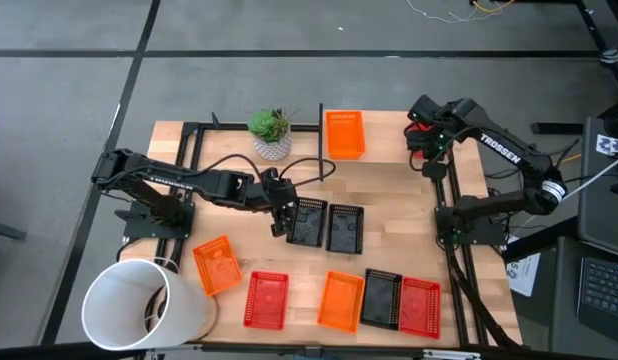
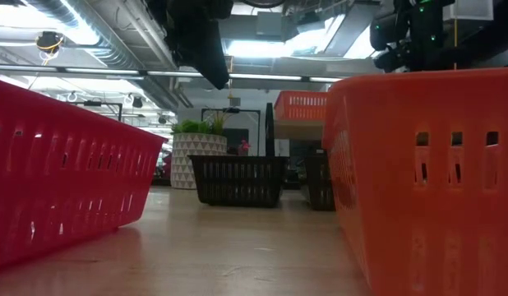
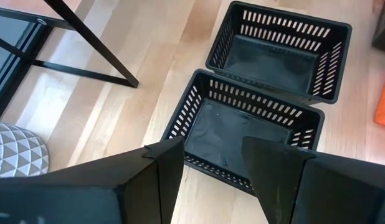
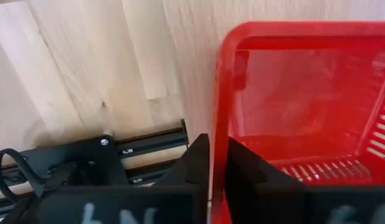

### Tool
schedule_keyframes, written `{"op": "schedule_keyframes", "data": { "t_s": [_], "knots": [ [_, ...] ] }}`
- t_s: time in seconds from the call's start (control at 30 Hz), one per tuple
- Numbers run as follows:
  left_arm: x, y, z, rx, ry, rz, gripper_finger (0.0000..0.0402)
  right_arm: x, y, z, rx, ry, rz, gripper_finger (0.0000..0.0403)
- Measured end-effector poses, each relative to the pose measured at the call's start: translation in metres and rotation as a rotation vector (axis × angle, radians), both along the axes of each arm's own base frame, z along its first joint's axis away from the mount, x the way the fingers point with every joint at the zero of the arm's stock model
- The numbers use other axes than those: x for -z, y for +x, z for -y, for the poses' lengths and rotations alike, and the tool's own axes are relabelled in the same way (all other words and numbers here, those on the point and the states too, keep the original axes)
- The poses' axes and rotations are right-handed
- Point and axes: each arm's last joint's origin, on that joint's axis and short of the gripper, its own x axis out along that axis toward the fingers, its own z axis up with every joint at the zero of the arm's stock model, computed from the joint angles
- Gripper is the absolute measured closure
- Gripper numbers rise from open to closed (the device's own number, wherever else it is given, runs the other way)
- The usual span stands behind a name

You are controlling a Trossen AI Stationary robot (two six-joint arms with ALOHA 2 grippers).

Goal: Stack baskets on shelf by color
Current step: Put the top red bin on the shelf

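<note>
Two black baskets stand side by side mid-table, the left one [image 1: 307, 222] [image 3: 248, 134] and the right one [image 1: 345, 228] [image 3: 280, 53]. My left gripper [image 1: 280, 214] [image 3: 214, 180] hovers open above the left basket's outer long wall, one finger on either side of it, touching nothing. An orange basket [image 1: 344, 134] [image 2: 302, 107] sits on the shelf [image 1: 384, 130]. My right gripper [image 1: 421, 135] [image 4: 216, 149] is at the shelf's right end, shut on a red basket [image 4: 304, 99]. In the high view only a red sliver of that basket [image 1: 415, 125] shows. My right gripper pinches the red basket's side wall just under its rim [image 4: 220, 118], one finger inside the basket and one outside. The basket reaches away from the fingers over the wood. Whether any part of it rests on something I cannot tell.
Along the near edge stand an orange basket [image 1: 216, 264], a red one [image 1: 266, 298], an orange one [image 1: 340, 299], a black one [image 1: 381, 298] and a red one [image 1: 419, 305]. A big white bucket [image 1: 139, 305] fills the near-left corner. A plant pot [image 1: 271, 133] stands left of the shelved basket.
</note>
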Motion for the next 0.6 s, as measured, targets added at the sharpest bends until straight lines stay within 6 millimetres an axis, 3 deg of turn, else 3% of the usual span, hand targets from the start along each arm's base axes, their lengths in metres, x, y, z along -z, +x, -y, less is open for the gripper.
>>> {"op": "schedule_keyframes", "data": {
  "t_s": [0.33,0.6],
  "knots": [
    [0.0000,0.0000,0.0000,-0.004,-0.004,0.002,0.0247,-0.0001,-0.0034,-0.0023,0.003,0.003,-0.052,0.0296],
    [0.0000,0.0000,0.0000,-0.005,-0.004,0.002,0.0247,-0.0007,-0.0068,-0.0019,0.012,-0.048,-0.130,0.0287]
  ]
}}
